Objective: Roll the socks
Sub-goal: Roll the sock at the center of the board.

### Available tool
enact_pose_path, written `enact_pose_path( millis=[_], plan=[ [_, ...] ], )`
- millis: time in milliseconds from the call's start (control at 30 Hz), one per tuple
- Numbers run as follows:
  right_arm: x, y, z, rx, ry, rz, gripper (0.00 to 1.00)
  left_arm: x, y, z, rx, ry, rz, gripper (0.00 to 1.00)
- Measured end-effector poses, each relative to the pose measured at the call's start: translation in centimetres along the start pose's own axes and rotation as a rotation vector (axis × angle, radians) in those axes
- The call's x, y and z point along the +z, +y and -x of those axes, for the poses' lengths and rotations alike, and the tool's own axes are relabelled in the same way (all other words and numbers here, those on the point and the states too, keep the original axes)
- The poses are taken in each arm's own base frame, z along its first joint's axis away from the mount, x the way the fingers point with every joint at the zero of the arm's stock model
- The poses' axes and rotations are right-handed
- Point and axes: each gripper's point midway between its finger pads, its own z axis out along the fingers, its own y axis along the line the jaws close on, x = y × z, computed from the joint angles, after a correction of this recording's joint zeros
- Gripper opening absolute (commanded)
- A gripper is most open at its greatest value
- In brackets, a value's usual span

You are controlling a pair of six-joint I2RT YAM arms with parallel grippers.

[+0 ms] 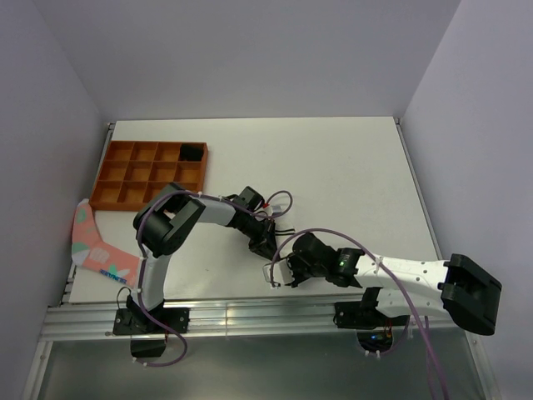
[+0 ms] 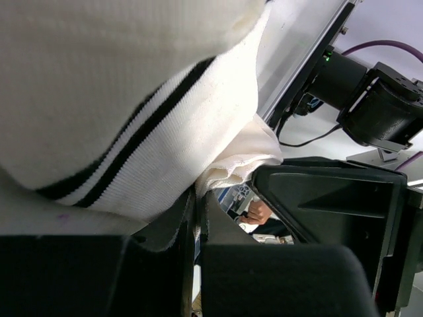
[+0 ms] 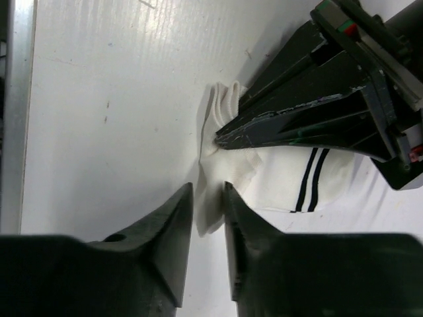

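White sock (image 3: 284, 178) lies on the bench (image 3: 99, 99) just right of centre in the right wrist view, long axis left to right, striped cuff pointing right. Both your arms meet its bunched left end: left fingers (image 3: 297, 125) clamp the fold, right fingers (image 3: 158, 251) are opening at the lower corner

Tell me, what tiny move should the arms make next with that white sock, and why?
Probably fold the pinched end over towards the striped cuff. The right pincer is opening; only the left pincer appears shut on the white sock's bunched end, while the rest lies flat, unrolled.
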Motion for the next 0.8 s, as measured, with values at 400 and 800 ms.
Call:
enact_pose_path(
  millis=[400,800],
  plan=[
    [0.3,0.7,-1.1,0.008,0.048,0.026,0.5,0.0,0.0,0.0,0.0,0.0,0.0,0.0],
    [1.1,0.3,-1.1,0.025,0.051,0.011,0.33,0.0,0.0,0.0,0.002,0.0,-0.003,0.01]
  ],
)
